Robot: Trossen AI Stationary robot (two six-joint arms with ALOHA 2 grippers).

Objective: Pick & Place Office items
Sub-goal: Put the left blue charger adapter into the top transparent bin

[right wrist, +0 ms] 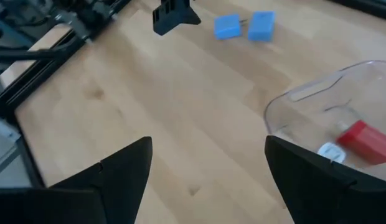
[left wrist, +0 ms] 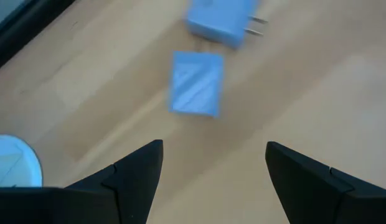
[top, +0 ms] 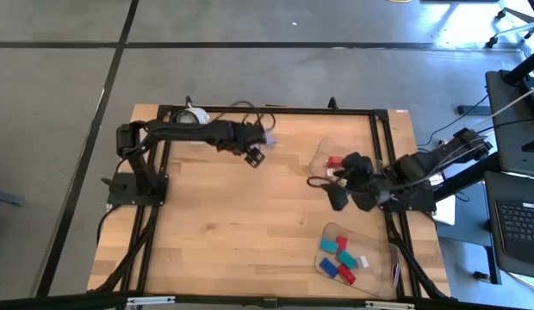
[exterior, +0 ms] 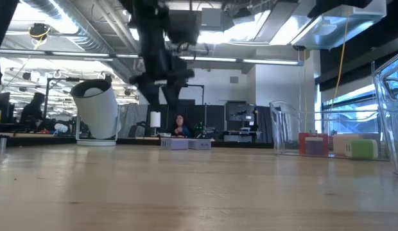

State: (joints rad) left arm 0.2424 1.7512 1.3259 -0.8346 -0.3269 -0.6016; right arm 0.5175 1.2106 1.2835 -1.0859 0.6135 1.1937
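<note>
Blue blocks (left wrist: pixel 195 84) under spread left gripper (left wrist: pixel 211 165), partly hidden from high view.

- The left gripper (top: pixel 256 158) hung above the table's far middle, fingers apart
- The right gripper (top: pixel 338 193) hovered at right, fingers apart

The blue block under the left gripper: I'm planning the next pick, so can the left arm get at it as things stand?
Probably yes: the left gripper hangs open above the blue block, with only bare table between.

Grey floor (top: pixel 60 129) with dark seams; ceiling strip lights (exterior: pixel 263 61); seated person (exterior: pixel 180 125) behind
</note>
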